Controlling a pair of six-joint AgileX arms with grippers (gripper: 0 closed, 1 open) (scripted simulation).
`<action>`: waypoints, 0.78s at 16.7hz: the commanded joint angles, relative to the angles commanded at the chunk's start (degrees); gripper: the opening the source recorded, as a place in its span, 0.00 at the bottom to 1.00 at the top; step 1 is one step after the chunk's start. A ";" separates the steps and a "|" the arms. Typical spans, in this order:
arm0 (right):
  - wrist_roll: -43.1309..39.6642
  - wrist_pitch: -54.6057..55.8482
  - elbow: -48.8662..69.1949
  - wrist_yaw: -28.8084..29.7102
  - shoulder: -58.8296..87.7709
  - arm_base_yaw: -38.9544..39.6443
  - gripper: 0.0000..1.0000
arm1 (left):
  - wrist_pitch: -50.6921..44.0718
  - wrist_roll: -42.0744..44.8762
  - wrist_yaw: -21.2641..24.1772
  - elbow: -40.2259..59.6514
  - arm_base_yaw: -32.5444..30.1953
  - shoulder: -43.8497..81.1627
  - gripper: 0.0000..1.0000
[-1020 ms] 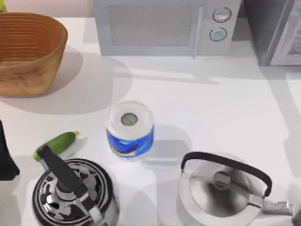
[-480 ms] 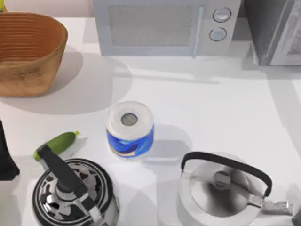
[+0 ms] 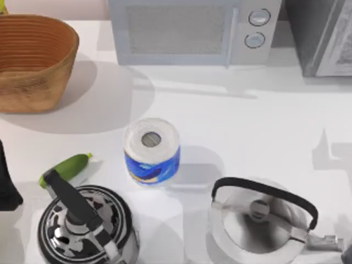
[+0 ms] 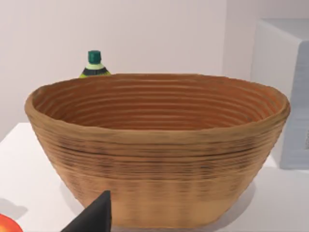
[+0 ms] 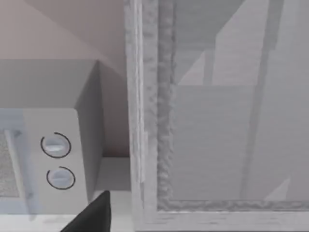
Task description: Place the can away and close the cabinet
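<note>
The can is out of view. The grey cabinet (image 3: 322, 38) stands at the table's back right corner. In the right wrist view its pale panelled front (image 5: 217, 125) is close ahead, with a dark tip of my right gripper (image 5: 94, 215) low in front of it. My left arm (image 3: 6, 184) is parked at the table's left edge. In the left wrist view a dark tip of the left gripper (image 4: 94, 218) faces the wicker basket (image 4: 159, 159).
A microwave (image 3: 192, 30) stands at the back. A blue-and-white paper roll (image 3: 152, 149) is mid-table. A patterned kettle (image 3: 85, 225) and a silver kettle (image 3: 258, 220) are at the front. A green cucumber (image 3: 66, 169) lies front left. A green-capped bottle (image 4: 94, 65) stands behind the basket (image 3: 33, 60).
The shadow on the table's right side has shifted and now shows a narrow upright shape near the right edge. Nothing on the table has moved.
</note>
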 joint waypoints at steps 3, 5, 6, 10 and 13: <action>-0.13 4.28 -14.98 -1.16 -12.68 -0.15 1.00 | 0.00 0.00 0.00 0.00 0.00 0.00 1.00; -0.27 6.64 -22.28 -1.73 -18.74 -0.29 1.00 | 0.00 0.00 0.00 0.00 0.00 0.00 1.00; -0.35 7.64 -25.10 -1.95 -21.02 -0.37 1.00 | 0.00 0.00 0.00 0.00 0.00 0.00 1.00; -0.53 9.52 -30.07 -2.28 -24.85 -0.62 1.00 | 0.00 0.00 0.00 0.00 0.00 0.00 1.00; -0.53 9.52 -30.07 -2.28 -24.85 -0.62 1.00 | 0.00 0.00 0.00 0.00 0.00 0.00 1.00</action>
